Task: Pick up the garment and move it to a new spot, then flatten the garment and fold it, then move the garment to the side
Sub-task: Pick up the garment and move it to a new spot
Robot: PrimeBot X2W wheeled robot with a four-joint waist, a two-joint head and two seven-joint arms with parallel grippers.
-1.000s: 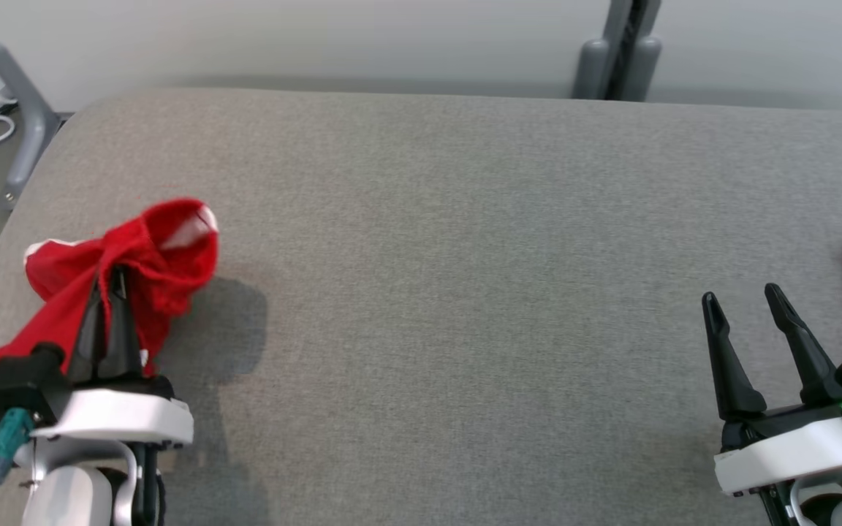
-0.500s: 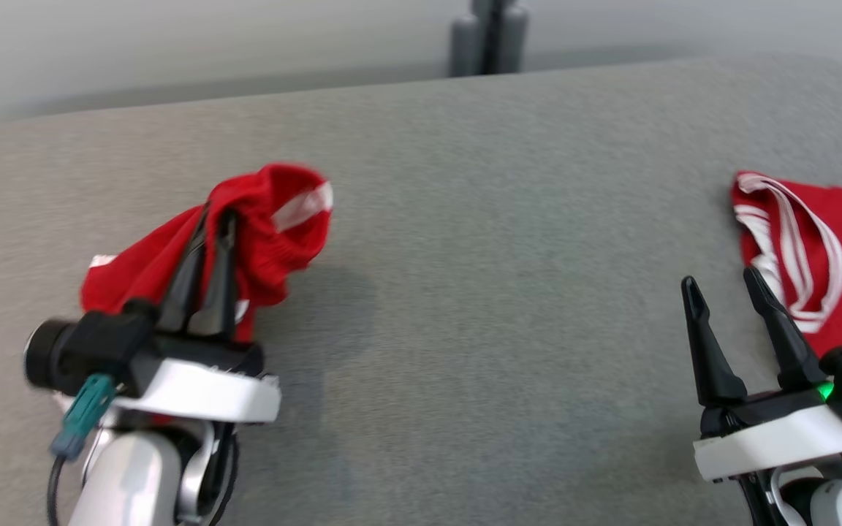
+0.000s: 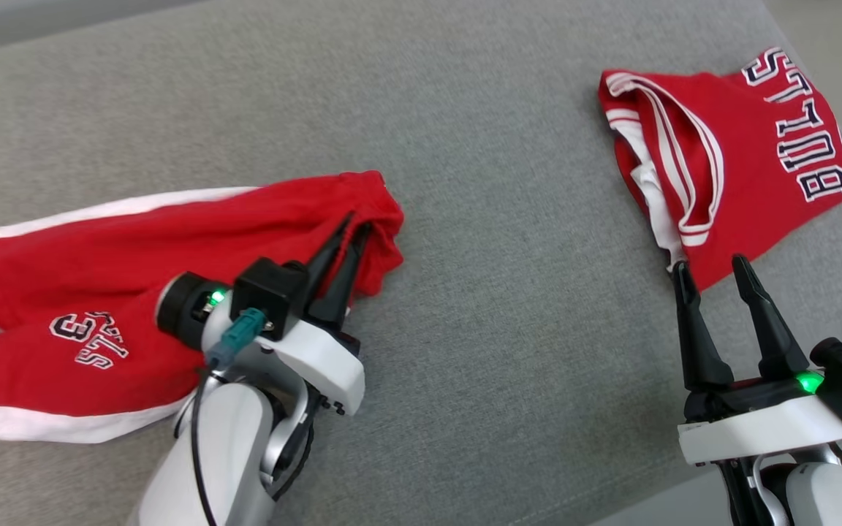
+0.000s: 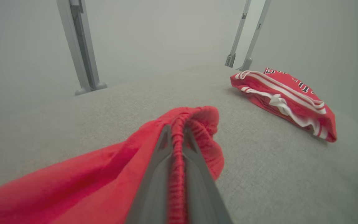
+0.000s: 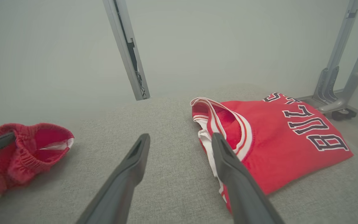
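One pair of red shorts (image 3: 85,270) lies spread on the left of the grey pad (image 3: 509,329), its waistband pinched tight between the fingers of your left gripper (image 3: 357,225). Your right gripper (image 3: 708,264) holds its jaws wide and empty, tips at the near edge of a folded red jersey (image 3: 750,168), well apart from the shorts.
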